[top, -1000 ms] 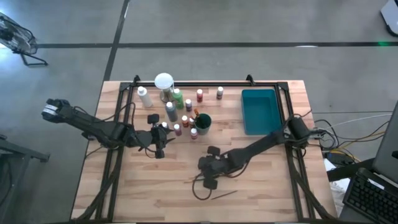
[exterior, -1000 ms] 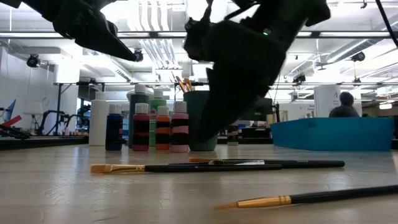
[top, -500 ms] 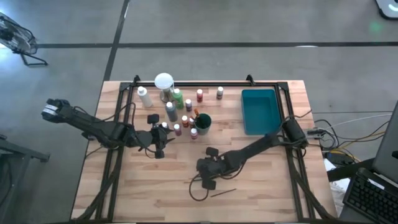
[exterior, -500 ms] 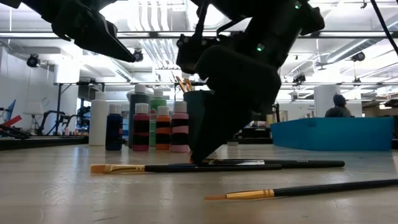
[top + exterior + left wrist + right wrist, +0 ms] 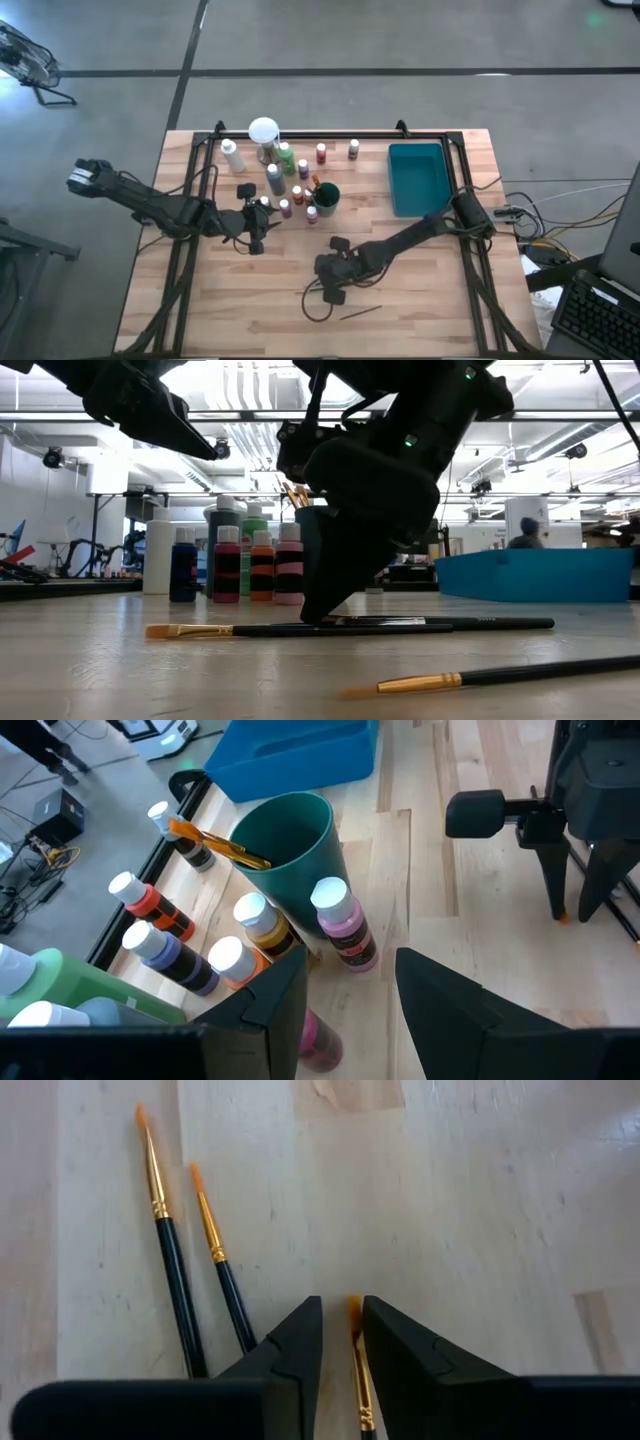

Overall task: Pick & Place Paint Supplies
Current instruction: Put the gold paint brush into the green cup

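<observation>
High view: I am a two-armed robot at a wooden table point(image 5: 420, 320), seen from straight above. My right arm reaches in from the right edge and bends low toward the middle of the table's front half, where my right pincer point(image 5: 333, 290) points down at the wood. In the right wrist view its two fingers point(image 5: 295, 1350) stand close together with a thin brush point(image 5: 360, 1370) in the narrow gap between them, orange tip forward; they are nearly clenched on it, though I cannot tell whether they have gripped it yet. Two more brushes point(image 5: 175, 1270) lie side by side just beside that one. A further brush point(image 5: 470, 678) lies apart, nearer the table's front edge. My left arm stretches in from the left, and my left pincer point(image 5: 256, 228) hangs partly open, holding nothing, near the cluster of small paint bottles point(image 5: 285, 180). In the left wrist view a green cup point(image 5: 290, 850) with a brush handle in it stands among those bottles. A teal tray point(image 5: 415, 178) sits at the back right. Compared with a second ago, my right pincer has dropped to the table and its fingers have narrowed around the brush; my left arm has not moved.
</observation>
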{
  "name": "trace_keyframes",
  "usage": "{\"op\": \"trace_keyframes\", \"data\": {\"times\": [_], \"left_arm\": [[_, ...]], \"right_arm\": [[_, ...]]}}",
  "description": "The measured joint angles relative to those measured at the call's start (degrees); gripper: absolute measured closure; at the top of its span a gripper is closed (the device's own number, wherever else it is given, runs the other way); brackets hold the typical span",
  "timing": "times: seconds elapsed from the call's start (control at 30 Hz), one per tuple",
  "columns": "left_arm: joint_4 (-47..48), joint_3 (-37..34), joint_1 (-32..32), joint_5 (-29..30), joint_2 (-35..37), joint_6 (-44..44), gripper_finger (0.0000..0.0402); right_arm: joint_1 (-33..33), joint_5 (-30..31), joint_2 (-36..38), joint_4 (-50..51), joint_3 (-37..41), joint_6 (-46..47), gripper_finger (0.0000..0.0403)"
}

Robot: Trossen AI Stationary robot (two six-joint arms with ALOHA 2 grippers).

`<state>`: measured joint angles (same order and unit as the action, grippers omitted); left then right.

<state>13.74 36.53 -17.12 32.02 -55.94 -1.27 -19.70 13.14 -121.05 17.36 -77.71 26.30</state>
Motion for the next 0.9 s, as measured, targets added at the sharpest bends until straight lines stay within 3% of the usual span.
{"op": "trace_keyframes", "data": {"times": [0.43,0.9], "left_arm": [[0.02,-0.02,0.00,-0.01,0.00,0.00,0.0242],[-0.02,-0.14,0.00,-0.01,0.00,-1.04,0.0242]], "right_arm": [[1.22,-0.48,-0.04,0.22,0.04,0.07,0.0391],[1.00,5.59,1.72,0.37,-0.17,-1.30,0.0395]]}}
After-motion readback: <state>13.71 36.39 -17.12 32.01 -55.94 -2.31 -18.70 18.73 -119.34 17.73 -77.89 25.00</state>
